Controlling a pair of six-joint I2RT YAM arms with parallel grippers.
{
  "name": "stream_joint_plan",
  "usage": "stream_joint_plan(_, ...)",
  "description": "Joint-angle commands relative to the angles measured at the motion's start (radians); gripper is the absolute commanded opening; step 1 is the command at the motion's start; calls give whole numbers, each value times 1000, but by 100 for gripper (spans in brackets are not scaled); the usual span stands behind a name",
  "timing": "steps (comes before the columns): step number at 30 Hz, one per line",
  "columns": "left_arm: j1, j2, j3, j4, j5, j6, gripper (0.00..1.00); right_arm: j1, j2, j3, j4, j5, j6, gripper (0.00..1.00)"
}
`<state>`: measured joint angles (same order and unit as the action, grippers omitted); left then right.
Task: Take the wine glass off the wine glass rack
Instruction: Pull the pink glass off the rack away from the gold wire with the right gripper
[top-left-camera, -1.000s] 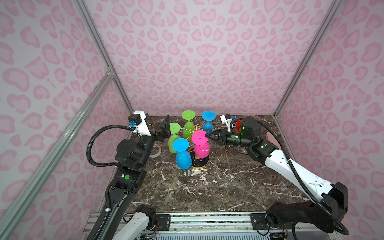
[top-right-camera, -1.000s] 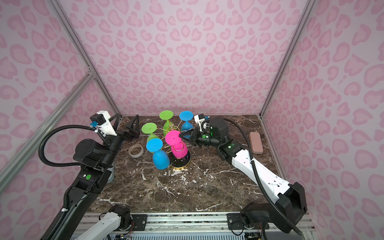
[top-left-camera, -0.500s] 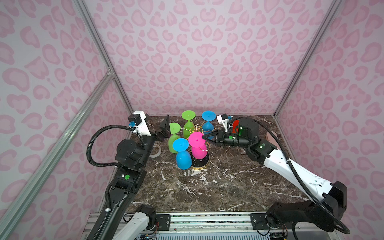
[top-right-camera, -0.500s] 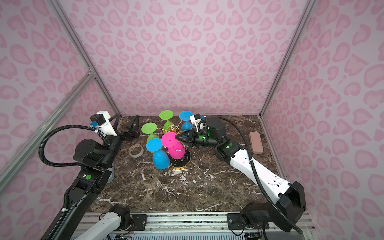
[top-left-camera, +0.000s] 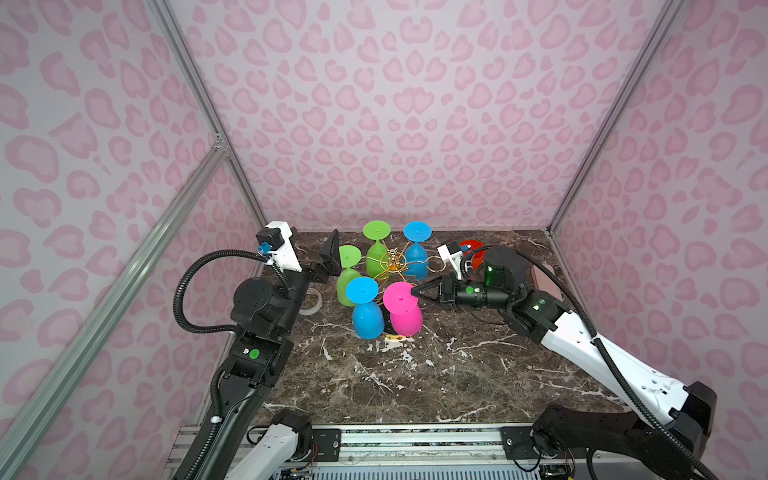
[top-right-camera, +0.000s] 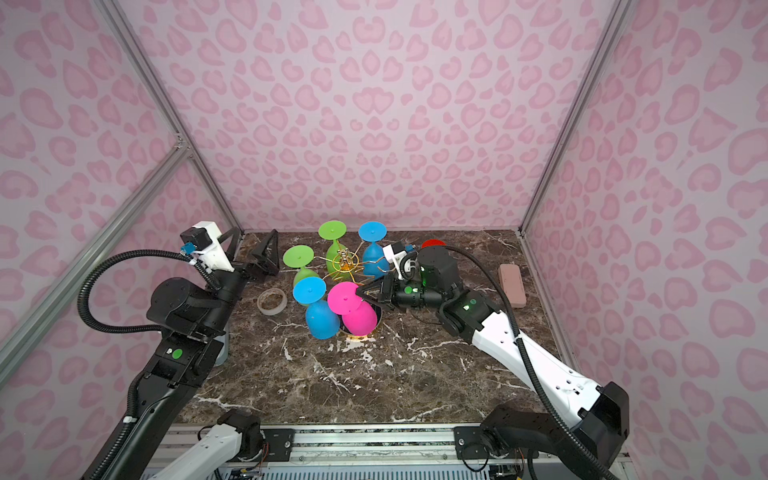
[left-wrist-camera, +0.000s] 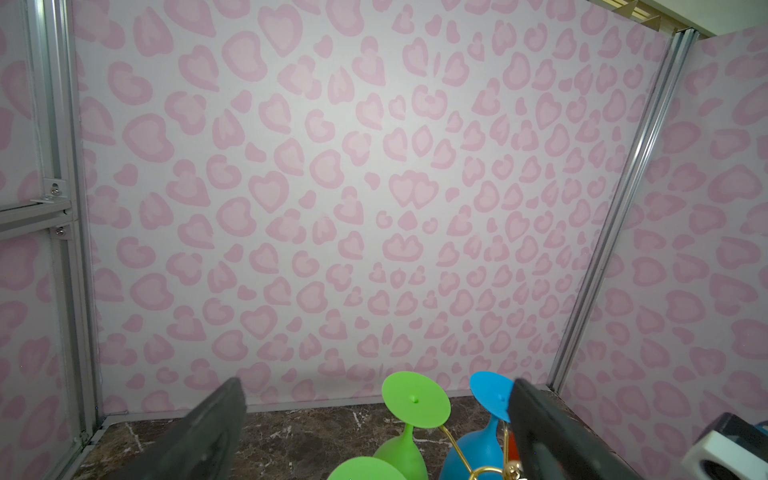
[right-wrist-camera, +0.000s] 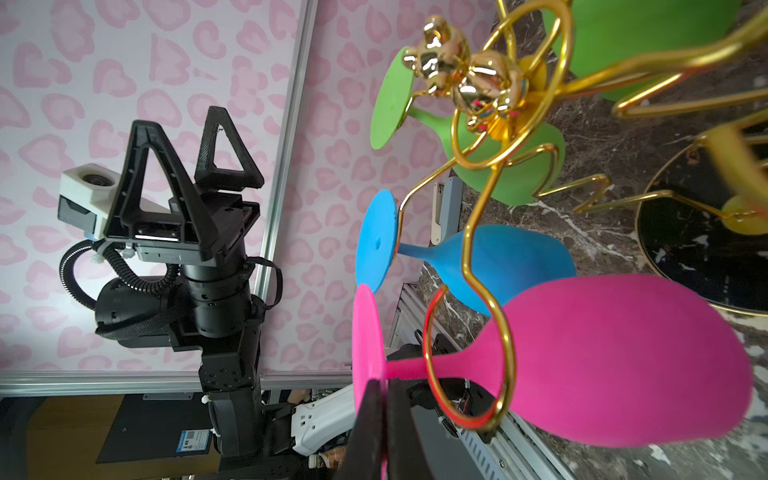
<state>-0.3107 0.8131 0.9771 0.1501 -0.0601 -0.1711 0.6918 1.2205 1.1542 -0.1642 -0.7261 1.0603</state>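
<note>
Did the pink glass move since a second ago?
Yes. The pink glass has shifted away from the gold rack's middle, toward the table's front edge, pinched at its foot by the right pincer.

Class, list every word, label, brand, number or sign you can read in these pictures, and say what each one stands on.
Readable text: none in any view.
Sticker on the black panel, seen in the right wrist view: a square code and printed lines, too small to read.
No other lettering shows.
</note>
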Motion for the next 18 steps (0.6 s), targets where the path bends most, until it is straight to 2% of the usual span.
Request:
stream_joint_plan(1, 1, -2, -3, 16, -3, 2, 100, 0, -44, -29, -40, 15, -13, 0)
stream_joint_plan(9, 1, 4, 0, 16, 2, -4, 100, -24, -192, -112, -119, 99, -18, 0)
stream_joint_plan(13, 0, 4, 4, 16, 2, -6, 100, -109, -262, -150, -143, 93, -15, 0)
stream_joint_plan(18, 1, 3, 7, 15, 2, -7, 100, -275, -326, -164, -185, 14, -36, 0)
